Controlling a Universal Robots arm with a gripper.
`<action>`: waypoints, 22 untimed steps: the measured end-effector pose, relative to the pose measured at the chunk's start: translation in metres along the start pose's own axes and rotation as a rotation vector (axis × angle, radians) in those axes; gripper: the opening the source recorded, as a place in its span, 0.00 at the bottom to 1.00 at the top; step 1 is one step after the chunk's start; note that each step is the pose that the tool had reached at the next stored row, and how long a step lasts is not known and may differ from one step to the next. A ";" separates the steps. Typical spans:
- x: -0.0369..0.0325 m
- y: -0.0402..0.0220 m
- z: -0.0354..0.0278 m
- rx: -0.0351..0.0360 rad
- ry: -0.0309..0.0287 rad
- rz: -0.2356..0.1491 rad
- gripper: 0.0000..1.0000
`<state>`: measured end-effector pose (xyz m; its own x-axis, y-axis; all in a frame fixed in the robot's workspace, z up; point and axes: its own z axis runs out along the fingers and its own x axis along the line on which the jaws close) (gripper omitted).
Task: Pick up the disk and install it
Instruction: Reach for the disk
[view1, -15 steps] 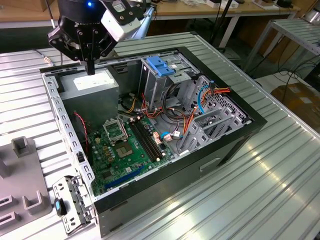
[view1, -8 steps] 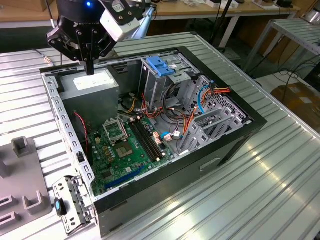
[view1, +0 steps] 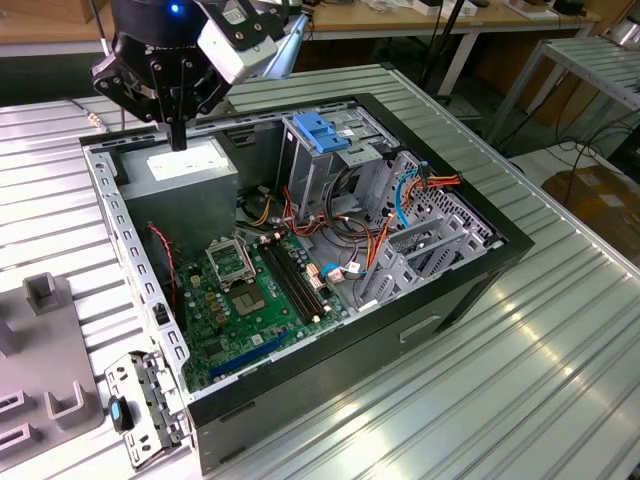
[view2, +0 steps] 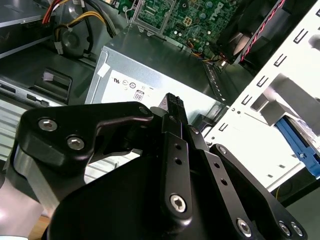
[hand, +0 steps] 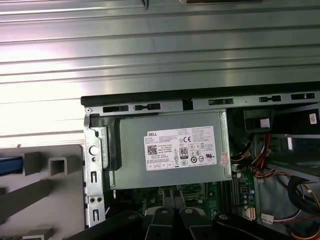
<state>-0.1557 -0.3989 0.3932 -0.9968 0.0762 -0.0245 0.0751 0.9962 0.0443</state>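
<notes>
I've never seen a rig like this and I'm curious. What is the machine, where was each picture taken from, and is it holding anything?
It is a robot arm, and the black tool at its end is the part that grips things. One picture comes from a camera off the arm. The other two come from cameras riding near its wrist, which look past the tool.

On the ribbed metal table lies an open computer case. Inside you can see a green circuit board, coloured wires and a grey power supply box. A grey tray with holders sits at the exterior view's left.

The tool hangs over the power supply box. It is shut and has nothing in it.
</notes>
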 end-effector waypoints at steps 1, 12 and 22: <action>0.0002 0.0000 0.0000 0.0000 0.0000 0.000 0.11; 0.0026 -0.0002 0.0000 -0.0001 0.0000 0.000 0.11; 0.0046 -0.0004 -0.0001 -0.0001 0.0000 0.000 0.11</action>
<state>-0.1603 -0.3989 0.3932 -0.9968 0.0762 -0.0245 0.0751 0.9962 0.0444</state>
